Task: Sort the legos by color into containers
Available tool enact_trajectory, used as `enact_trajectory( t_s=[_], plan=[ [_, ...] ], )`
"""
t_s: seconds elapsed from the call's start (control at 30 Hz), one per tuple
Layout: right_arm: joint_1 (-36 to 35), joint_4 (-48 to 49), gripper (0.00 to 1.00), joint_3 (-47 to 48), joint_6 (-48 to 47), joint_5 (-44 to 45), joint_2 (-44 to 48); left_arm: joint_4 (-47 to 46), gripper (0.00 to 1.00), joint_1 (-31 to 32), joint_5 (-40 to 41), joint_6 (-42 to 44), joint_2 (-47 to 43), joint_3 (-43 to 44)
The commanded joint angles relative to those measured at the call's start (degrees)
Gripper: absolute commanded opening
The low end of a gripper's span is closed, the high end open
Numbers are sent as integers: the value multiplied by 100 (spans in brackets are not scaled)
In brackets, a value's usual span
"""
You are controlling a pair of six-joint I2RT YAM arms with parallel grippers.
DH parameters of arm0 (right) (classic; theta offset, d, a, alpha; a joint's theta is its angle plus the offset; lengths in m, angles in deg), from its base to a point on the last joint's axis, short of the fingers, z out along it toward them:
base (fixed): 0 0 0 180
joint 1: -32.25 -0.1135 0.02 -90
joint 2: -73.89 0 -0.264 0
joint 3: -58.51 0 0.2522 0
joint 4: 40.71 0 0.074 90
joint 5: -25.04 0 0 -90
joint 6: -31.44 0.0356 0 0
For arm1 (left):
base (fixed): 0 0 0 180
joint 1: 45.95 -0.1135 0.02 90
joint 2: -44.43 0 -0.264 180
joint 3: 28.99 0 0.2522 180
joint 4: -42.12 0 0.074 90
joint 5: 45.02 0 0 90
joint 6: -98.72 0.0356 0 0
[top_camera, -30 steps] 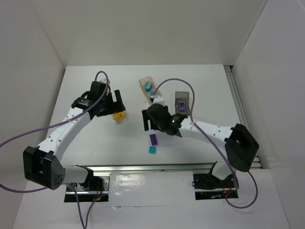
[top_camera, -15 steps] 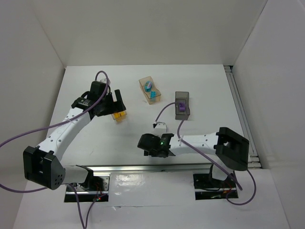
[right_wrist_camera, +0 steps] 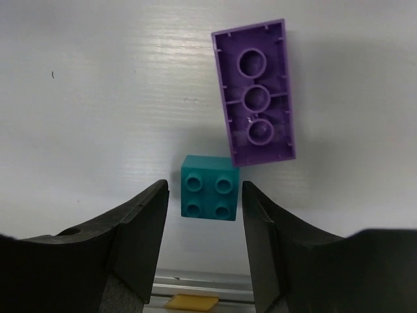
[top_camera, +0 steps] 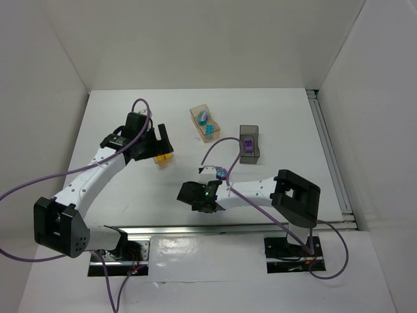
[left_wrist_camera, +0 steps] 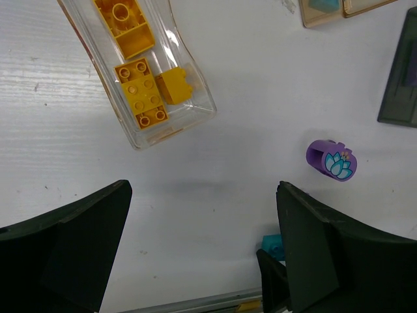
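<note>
1. Near the front edge of the tabletop [right_wrist_camera: 91, 98], our right tool [right_wrist_camera: 204, 190] stands narrow, a finger on either side of the teal brick [right_wrist_camera: 209, 196]. A slight gap shows on each side, so we judge it is not yet gripped.
2. We straddle it squarely, leaving the purple brick [right_wrist_camera: 255, 91] at its far corner outside the pinch.
3. Our left tool [left_wrist_camera: 202, 195] hangs wide and empty beside the clear bin [left_wrist_camera: 203, 104] of yellow bricks [left_wrist_camera: 140, 91], probably to keep clear.
</note>
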Motion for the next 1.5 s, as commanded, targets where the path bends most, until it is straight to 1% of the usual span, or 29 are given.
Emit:
enact_trajectory(
  t_s=[0.0, 0.17, 0.3, 0.33, 0.4, 0.47, 0.5, 0.53, 0.57, 0.63, 0.67, 0.7, 0.73, 0.77, 0.83, 0.87, 1.03, 1.17, 1.23, 1.33, 1.37, 1.43, 1.47],
  plan=[
    [-16, -34, 55, 284, -39, 297, -96, -151, 100, 35, -11, -83, -58, -22],
    [-16, 19, 44, 231, -92, 403, 36, -151, 100, 35, -11, -83, -58, -22],
    [-16, 19, 41, 284, -311, 534, 281, -151, 100, 35, 42, -83, -58, -22],
    [-16, 19, 41, 362, -486, 535, 377, -72, 100, 35, 164, -83, -110, -22],
    [-16, 19, 41, 494, -671, 945, 518, 7, 100, 35, 340, -83, -110, 100],
    [45, 19, 41, 617, -1189, 1306, 738, 77, 100, 35, 604, -83, -259, 153],
    [141, 132, 41, 792, -1426, 1447, 739, 148, 100, -18, 657, -83, -312, 240],
    [473, 412, 41, 881, -2054, 1449, 817, 148, 100, -18, 709, -135, -443, 311],
    [685, 414, 41, 977, -2322, 1353, 818, 148, 100, -18, 710, -136, -523, 312],
    [1133, 1010, 41, 1118, -2867, 914, 879, 148, 100, -18, 832, -205, -655, 312],
    [1588, 1238, 41, 1119, -3217, 756, 879, 209, 100, -79, 964, -206, -708, 381],
    [1827, 1571, 41, 1223, -3343, 581, 879, 210, 100, -80, 965, -206, -769, 382],
    [2047, 1714, 41, 1433, -3457, 292, 670, 375, 100, -132, 1035, -206, -770, 521],
    [2441, 1785, 41, 1601, -3606, 176, 538, 377, 100, -132, 1096, -154, -822, 523],
    [2760, 1838, 41, 2013, -3774, -105, 204, 465, 100, -194, 1097, -153, -893, 575],
    [3005, 1838, 41, 2503, -3888, -194, -172, 465, 100, -255, 1097, -153, -962, 575],
    [3428, 1689, 42, 3832, -4109, -589, -1079, 465, 100, -308, 921, -153, -1016, 470],
    [3727, 1425, 42, 4614, -4109, -818, -1860, 465, 100, -308, 859, -101, -902, 470],
    [3728, 1355, 42, 4845, -4056, -932, -2073, 465, 100, -308, 859, -48, -849, 470],
    [3781, 1041, 48, 5301, -4056, -1047, -2477, 465, 100, -308, 859, 4, -796, 470],
    [3781, 943, 59, 5520, -4117, -1099, -2609, 465, 100, -308, 799, 5, -796, 470],
    [3781, 872, 64, 5522, -4117, -1030, -2610, 465, 100, -308, 728, 127, -796, 470],
    [3781, 872, 66, 5279, -4117, -969, -2479, 465, 100, -308, 728, 128, -796, 470]
  ],
)
